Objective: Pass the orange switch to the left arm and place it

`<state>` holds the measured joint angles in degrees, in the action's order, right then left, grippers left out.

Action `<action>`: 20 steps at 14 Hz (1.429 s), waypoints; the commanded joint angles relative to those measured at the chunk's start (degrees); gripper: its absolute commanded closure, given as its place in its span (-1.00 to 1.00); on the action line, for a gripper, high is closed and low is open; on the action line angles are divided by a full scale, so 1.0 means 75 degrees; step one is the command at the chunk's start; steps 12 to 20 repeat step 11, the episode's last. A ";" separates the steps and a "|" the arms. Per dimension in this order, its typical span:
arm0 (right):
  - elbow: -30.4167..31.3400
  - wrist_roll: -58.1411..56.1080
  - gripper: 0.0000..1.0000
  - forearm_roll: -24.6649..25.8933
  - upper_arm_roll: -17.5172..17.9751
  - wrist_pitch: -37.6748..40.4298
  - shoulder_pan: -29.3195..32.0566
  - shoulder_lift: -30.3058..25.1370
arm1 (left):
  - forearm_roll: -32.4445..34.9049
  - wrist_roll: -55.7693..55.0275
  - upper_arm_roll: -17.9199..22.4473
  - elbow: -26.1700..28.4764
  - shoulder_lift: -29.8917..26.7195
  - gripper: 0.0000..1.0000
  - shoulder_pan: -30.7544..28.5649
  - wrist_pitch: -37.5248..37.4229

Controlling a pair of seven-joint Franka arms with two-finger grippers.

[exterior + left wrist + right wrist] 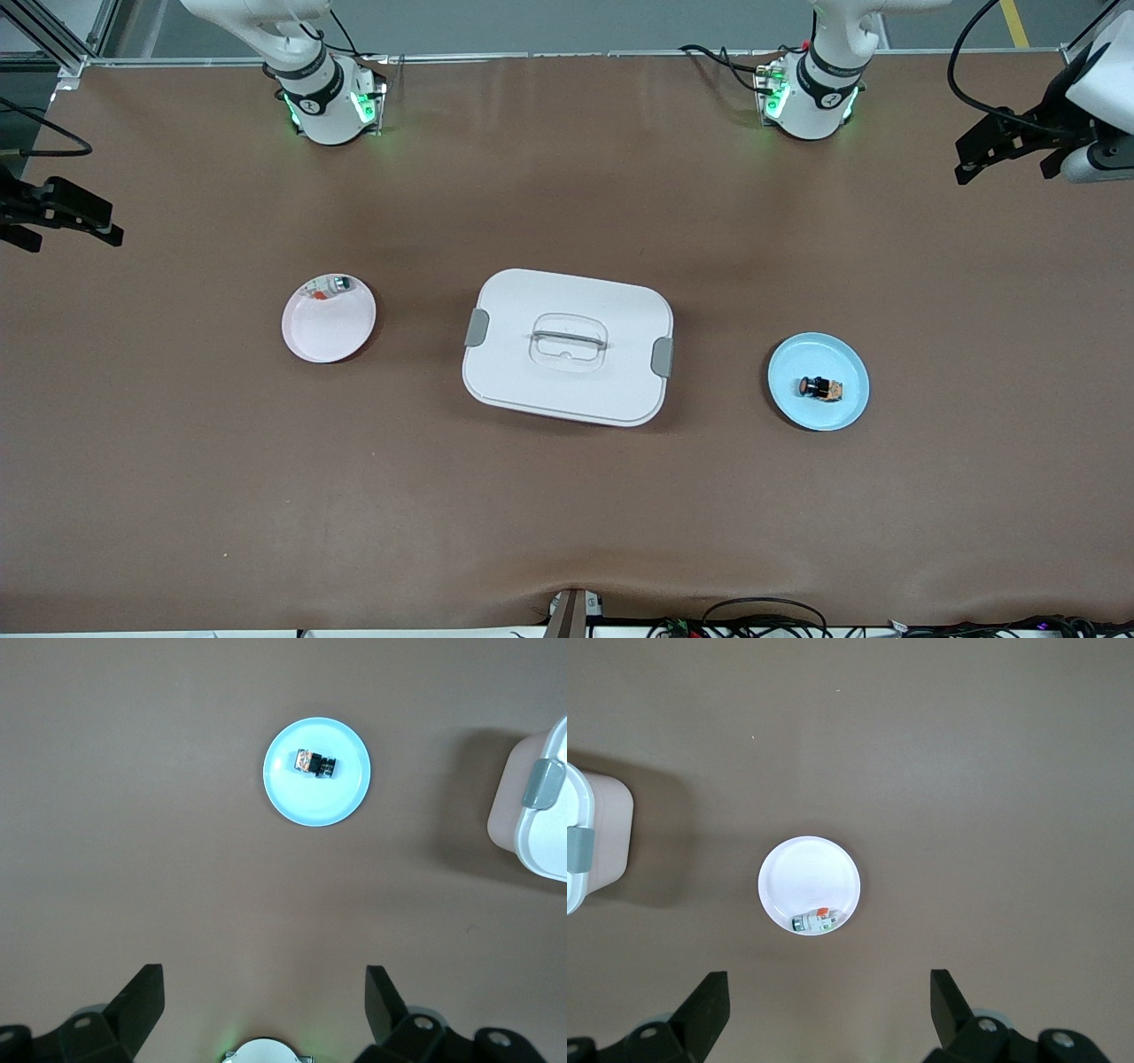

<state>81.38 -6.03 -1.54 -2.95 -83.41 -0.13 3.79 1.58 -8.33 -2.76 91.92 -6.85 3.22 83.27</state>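
1. A brown table (177, 461) fills the room's middle.
2. A pale pink plate (329, 328) sits toward the right arm's end.
3. A small whitish-clear part (330, 286) with red and green bits lies on that plate, at its rim.
4. A light blue plate (842, 412) sits toward the left arm's end.
5. Cables (762, 616) trail along the table's near edge.

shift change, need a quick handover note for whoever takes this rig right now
Left gripper: open, held high over the table at the left arm's end, waiting.
Right gripper: open, high at the right arm's end.
Orange switch: lying on the white plate, untouched.
Box: shut, mid-table between the blue plate and the white plate.
Done: nothing. Left: pick, hand over, place, avoiding the box.
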 commanded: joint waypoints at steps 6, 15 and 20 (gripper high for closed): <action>0.0118 -0.0063 -1.00 0.0099 -0.0005 -0.0071 -0.0042 -0.0166 | 0.0070 0.0056 0.0040 -0.0057 0.0046 -1.00 0.0016 0.0088; 0.0118 -0.0063 -1.00 0.0088 -0.0005 -0.0082 -0.0042 -0.0166 | 0.0070 0.0056 0.0040 -0.0104 0.0057 -1.00 0.0016 0.0077; 0.0118 -0.0063 -1.00 0.0088 -0.0005 -0.0082 -0.0042 -0.0166 | 0.0070 0.0056 0.0040 -0.0104 0.0057 -1.00 0.0016 0.0077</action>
